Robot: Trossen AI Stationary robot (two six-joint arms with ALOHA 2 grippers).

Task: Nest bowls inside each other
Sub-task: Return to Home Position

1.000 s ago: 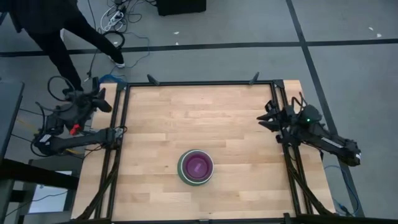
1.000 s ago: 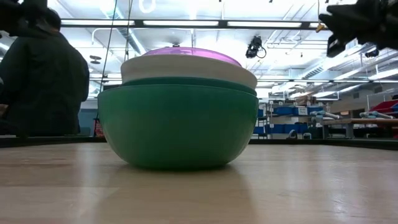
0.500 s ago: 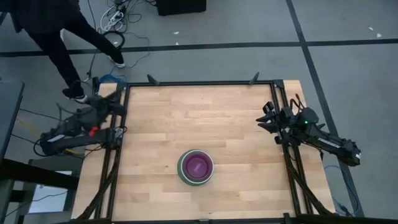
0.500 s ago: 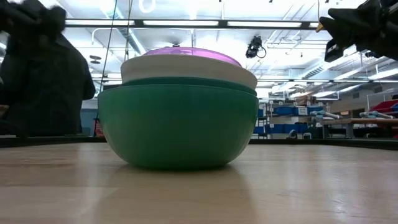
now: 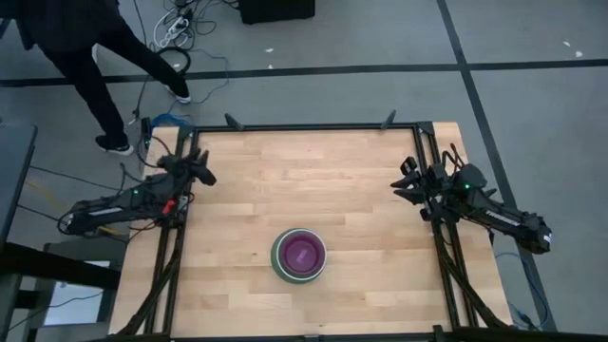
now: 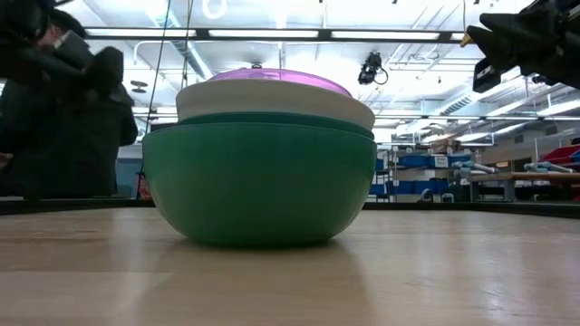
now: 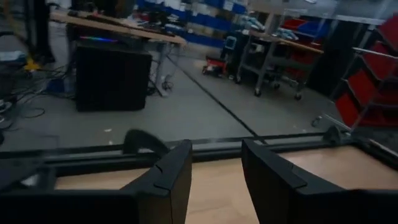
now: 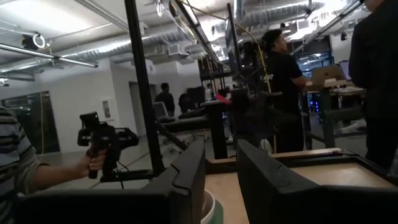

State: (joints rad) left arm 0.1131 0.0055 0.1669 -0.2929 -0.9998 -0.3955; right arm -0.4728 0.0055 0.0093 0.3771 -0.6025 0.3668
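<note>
The bowls [image 5: 299, 255] stand nested in one stack on the table, a little near of its middle. The stack has a green outer bowl [image 6: 258, 186], a white rim [image 6: 272, 101] above it and a purple bowl [image 6: 276, 77] on top. The outer bowl rests on its base. My left gripper [image 5: 201, 169] hovers over the table's left edge, open, with nothing between its fingers [image 7: 174, 180]. My right gripper [image 5: 404, 180] hovers at the right edge, open and empty [image 8: 221, 180]. Both are far from the stack.
A black metal frame [image 5: 304, 126] runs round the wooden table. A person [image 5: 85, 47] stands on the floor beyond the far left corner and shows behind the stack in the low view [image 6: 63, 136]. Bare wood lies on all sides of the stack.
My left gripper has swung from outside the frame toward the table's right and sunk. It now reaches over the left edge, and its fingers' gap is unchanged. The person has stayed in place at the far left. The bowls have not moved.
</note>
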